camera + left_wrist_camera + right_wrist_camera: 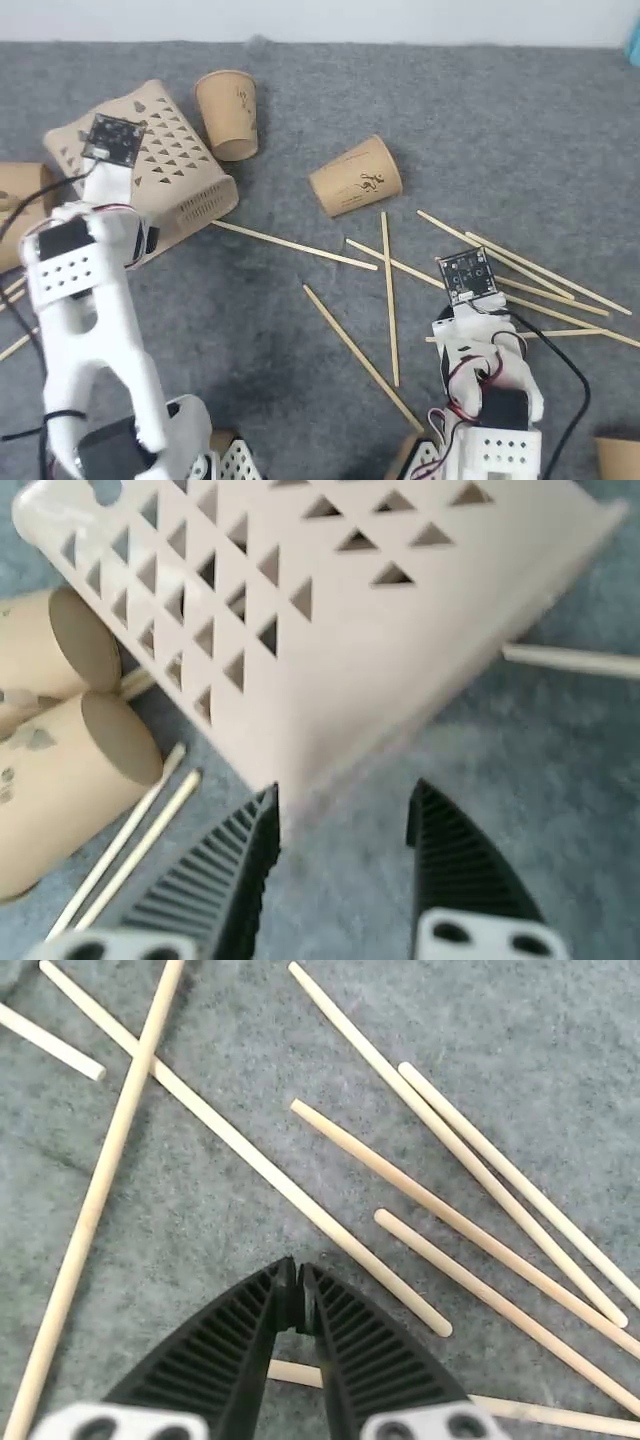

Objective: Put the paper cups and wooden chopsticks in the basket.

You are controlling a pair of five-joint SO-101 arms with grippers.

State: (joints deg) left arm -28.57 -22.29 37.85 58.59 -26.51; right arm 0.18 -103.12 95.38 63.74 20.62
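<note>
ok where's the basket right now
In the high view the basket lies tipped on its side at upper left, beside a paper cup.

Basket (180,175): one end hidden under left arm (80,290). Left-edge paper cup (20,190): cut off at edge. Corner paper cup (620,458): mostly cut off.

basket (180,160) L, cups (355,178) mid, chopsticks (390,290) R
</note>
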